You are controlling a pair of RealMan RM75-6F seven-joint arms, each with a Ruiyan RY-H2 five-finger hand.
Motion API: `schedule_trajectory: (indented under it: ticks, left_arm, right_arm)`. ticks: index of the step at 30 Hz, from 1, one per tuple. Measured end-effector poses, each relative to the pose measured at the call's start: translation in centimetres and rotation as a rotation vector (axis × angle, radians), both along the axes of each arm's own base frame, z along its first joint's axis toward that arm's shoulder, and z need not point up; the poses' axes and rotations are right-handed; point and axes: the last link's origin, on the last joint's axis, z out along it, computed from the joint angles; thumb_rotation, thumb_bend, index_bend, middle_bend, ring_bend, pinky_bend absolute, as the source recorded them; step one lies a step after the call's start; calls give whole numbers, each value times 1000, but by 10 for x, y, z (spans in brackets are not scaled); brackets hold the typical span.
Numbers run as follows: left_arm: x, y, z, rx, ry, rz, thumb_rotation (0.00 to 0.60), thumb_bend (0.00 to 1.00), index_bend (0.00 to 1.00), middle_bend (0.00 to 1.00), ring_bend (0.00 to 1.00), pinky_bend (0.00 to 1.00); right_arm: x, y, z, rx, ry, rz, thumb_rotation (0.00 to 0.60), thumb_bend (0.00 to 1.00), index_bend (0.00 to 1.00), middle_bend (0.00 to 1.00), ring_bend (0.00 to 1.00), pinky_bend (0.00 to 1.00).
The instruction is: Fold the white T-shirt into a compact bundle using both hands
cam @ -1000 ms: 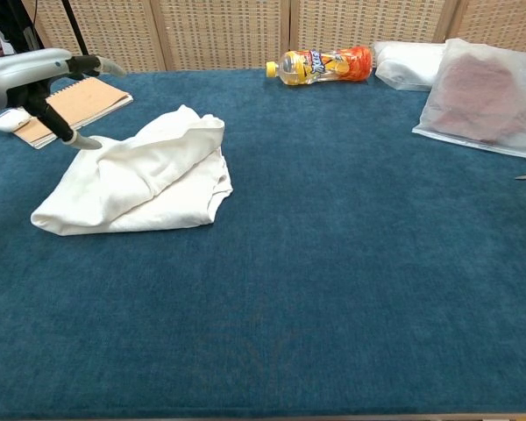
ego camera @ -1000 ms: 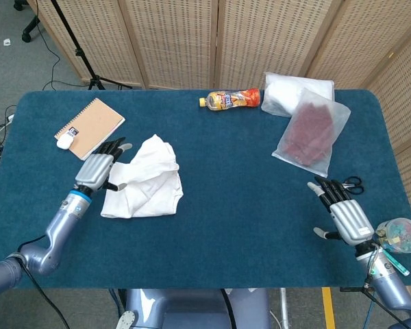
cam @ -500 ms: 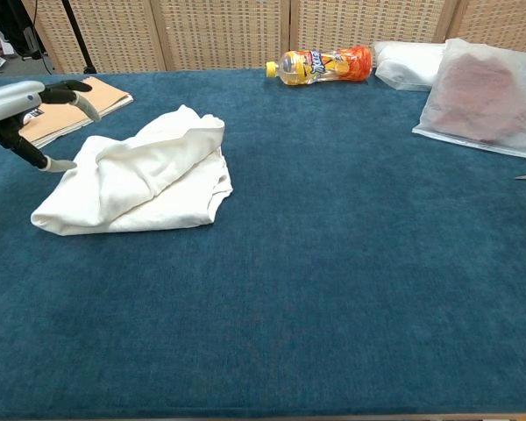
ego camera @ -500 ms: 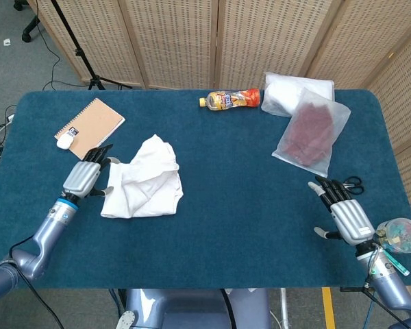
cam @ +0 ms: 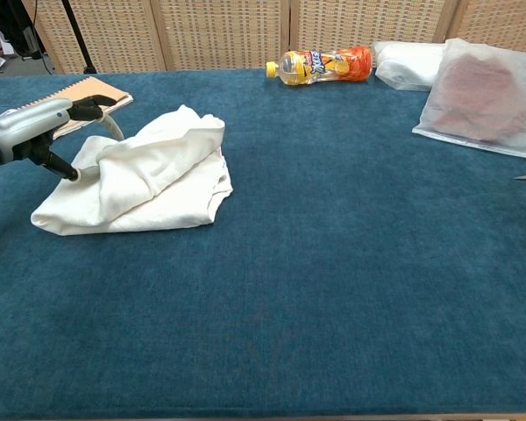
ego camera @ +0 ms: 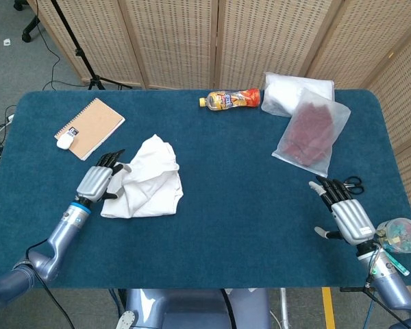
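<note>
The white T-shirt lies as a loose bundle on the left half of the blue table; the chest view shows the T-shirt with its top flap folded over. My left hand hovers at the bundle's left edge, fingers spread, its fingertips touching the cloth; in the chest view that left hand holds nothing. My right hand hovers open near the table's right front edge, far from the shirt, and is outside the chest view.
A spiral notebook with a small white object lies back left. An orange drink bottle lies at the back. A white packet and a clear bag of dark red cloth sit back right. Scissors lie near the right hand.
My left hand drew back to the left, away from the shirt, then came in again to its left edge. The shirt and my right hand have stayed put.
</note>
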Motion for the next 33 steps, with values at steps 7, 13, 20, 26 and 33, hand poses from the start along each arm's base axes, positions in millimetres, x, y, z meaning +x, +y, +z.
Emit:
schedule_trajectory:
  ticks: [7, 13, 20, 26, 33]
  left_arm:
    - [6, 3, -8, 5, -22, 12, 600, 506, 566, 0, 0, 0]
    - [11, 2, -3, 36, -55, -13, 600, 558, 619, 0, 0, 0]
    - [33, -6, 4, 87, -56, -166, 600, 551, 646, 0, 0, 0]
    - [59, -16, -10, 80, 31, -338, 600, 539, 649, 0, 0, 0]
    - [77, -29, -35, 35, 101, -447, 600, 321, 386, 0, 0, 0]
  right_arm:
    - [0, 0, 1, -1, -2, 0, 600, 40, 0, 0, 0, 0]
    - [0, 0, 1, -3, -5, 1, 600, 39, 0, 0, 0, 0]
    - [1, 1, 0, 4, -5, 1, 600, 39, 0, 0, 0, 0]
    - [2, 2, -1, 5, -7, 3, 600, 40, 0, 0, 0, 0]
    - [2, 1, 0, 4, -7, 0, 600, 39, 0, 0, 0, 0]
